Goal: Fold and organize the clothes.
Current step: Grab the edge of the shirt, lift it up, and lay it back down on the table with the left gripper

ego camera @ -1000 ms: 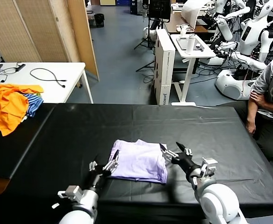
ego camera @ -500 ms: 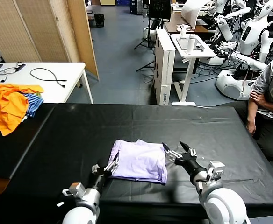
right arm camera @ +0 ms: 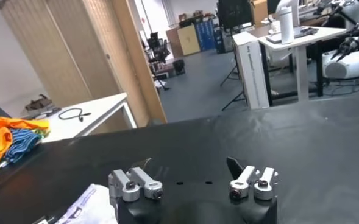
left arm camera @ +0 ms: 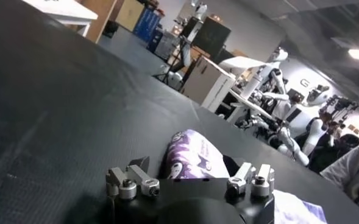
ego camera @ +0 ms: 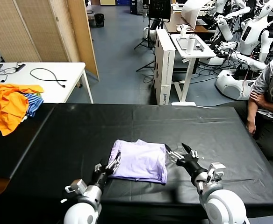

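From the head view, I judged the folding nearly done: the lavender T-shirt (ego camera: pixel 140 160) lay as a compact folded rectangle on the black surface (ego camera: pixel 71 130), low in the frame just left of center. Only tidying or setting it aside seemed left. Its long axis ran roughly left to right across the frame. My left gripper (ego camera: pixel 109 165) sat at its lower-left corner, my right gripper (ego camera: pixel 179 153) just off its right edge, both with fingers apart and empty.
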Action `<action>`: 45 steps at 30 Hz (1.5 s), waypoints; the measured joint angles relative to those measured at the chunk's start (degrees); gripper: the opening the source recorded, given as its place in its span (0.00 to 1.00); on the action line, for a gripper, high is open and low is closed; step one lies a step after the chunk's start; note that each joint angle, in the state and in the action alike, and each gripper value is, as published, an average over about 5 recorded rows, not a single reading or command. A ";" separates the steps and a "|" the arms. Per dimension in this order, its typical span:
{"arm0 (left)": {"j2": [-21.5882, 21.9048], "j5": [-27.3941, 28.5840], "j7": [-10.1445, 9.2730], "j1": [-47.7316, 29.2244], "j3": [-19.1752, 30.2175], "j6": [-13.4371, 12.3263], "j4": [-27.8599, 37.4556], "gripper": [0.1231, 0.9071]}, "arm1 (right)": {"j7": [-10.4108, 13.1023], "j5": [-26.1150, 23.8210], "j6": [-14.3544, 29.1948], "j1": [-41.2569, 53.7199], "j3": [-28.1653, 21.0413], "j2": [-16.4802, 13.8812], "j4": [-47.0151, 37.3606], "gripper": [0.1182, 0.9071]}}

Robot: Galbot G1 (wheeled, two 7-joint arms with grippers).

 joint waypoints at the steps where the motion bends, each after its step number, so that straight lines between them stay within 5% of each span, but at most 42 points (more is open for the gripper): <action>1: 0.04 -0.39 0.00 -0.09 0.00 0.07 0.08 0.99 | -0.02 -0.11 0.04 -0.07 0.02 0.04 -0.02 1.00; 6: 0.29 -3.15 -0.05 -0.21 -0.16 0.98 0.23 0.85 | -0.11 -0.95 0.49 -0.17 -0.03 0.26 -0.30 1.00; 17: 0.65 -3.57 -0.59 0.17 -0.28 1.47 -0.72 0.08 | -0.10 -2.37 1.04 -0.10 -1.04 0.60 -1.15 1.00; 26: 5.19 10.94 -0.34 2.78 -3.99 0.40 -5.43 0.06 | 0.16 -2.81 1.49 0.36 -1.58 0.39 -2.03 1.00; 39: 24.93 13.14 0.12 10.65 -26.56 -2.01 -10.84 0.06 | 0.29 -3.04 1.46 1.37 -3.30 0.25 -3.50 1.00; 45: 29.80 16.78 -2.21 11.68 -31.79 -0.02 -14.20 0.06 | 0.25 -3.14 1.49 0.66 -3.68 0.69 -4.01 1.00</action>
